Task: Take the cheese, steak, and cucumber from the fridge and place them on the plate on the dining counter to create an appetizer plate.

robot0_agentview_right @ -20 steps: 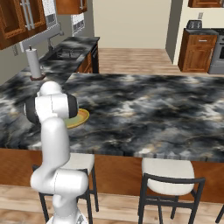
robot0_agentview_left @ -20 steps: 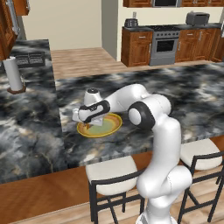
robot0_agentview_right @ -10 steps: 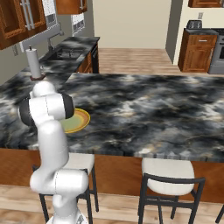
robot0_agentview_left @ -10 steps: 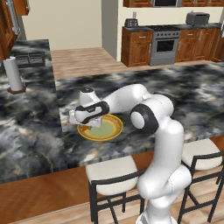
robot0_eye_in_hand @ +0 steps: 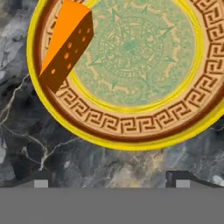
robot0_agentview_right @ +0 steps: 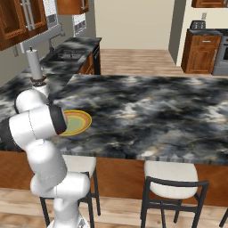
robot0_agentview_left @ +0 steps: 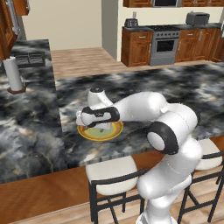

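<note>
Your gripper [robot0_eye_in_hand: 109, 179], closed a second earlier, stood with jaws spread wide and nothing between them, low over the plate [robot0_agentview_left: 114, 130] on the dining counter [robot0_agentview_left: 39, 127]. In the hand view the cheese [robot0_eye_in_hand: 65, 43] lay free on the plate's patterned rim [robot0_eye_in_hand: 131, 127] at about 10 o'clock, touching neither fingertip. Since the earlier frame your arm's elbow had swung farther toward the counter's near edge; the plate [robot0_agentview_right: 80, 124] had not moved.

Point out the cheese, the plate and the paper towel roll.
cheese [robot0_eye_in_hand: 65, 43], hand view, on its hole-dotted side face.
plate [robot0_eye_in_hand: 131, 124], hand view, on the patterned rim band near the bottom.
paper towel roll [robot0_agentview_left: 14, 74], left base view, on the middle of the white roll.
</note>
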